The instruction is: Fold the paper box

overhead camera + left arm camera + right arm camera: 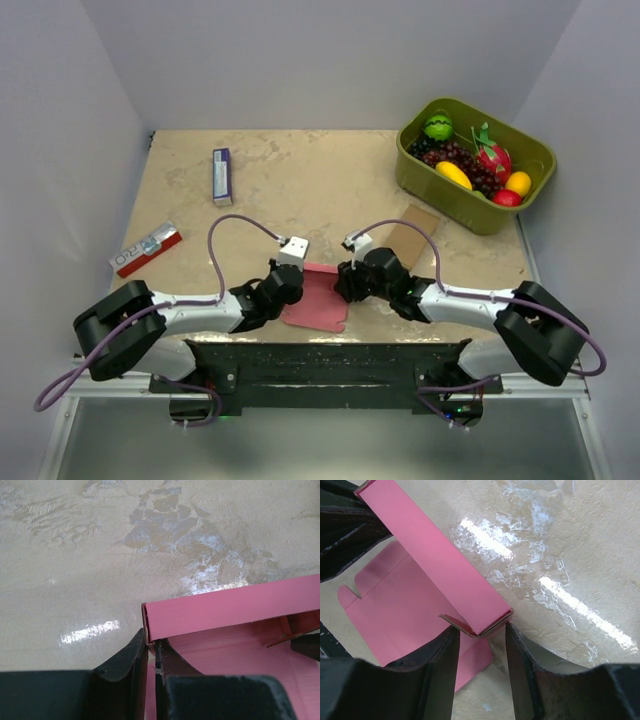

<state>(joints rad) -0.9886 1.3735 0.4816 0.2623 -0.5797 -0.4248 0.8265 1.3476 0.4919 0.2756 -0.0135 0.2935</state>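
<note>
Mid-fold: my left fingers (127, 662) clamp one raised wall of the paper box (316, 300); my right fingers (437, 667) straddle its other end — grip unclear. Next, crease squarely.

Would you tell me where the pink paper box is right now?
Top view: the paper box lies centre, at the near table edge, its raised flap pinched by the left fingers and set between the right fingers.

Pink paper box (316, 300), thin card, partly folded, far edge turned up into a narrow hollow strip, remaining tabbed sheet flat on the table (300, 170), near its front edge
</note>
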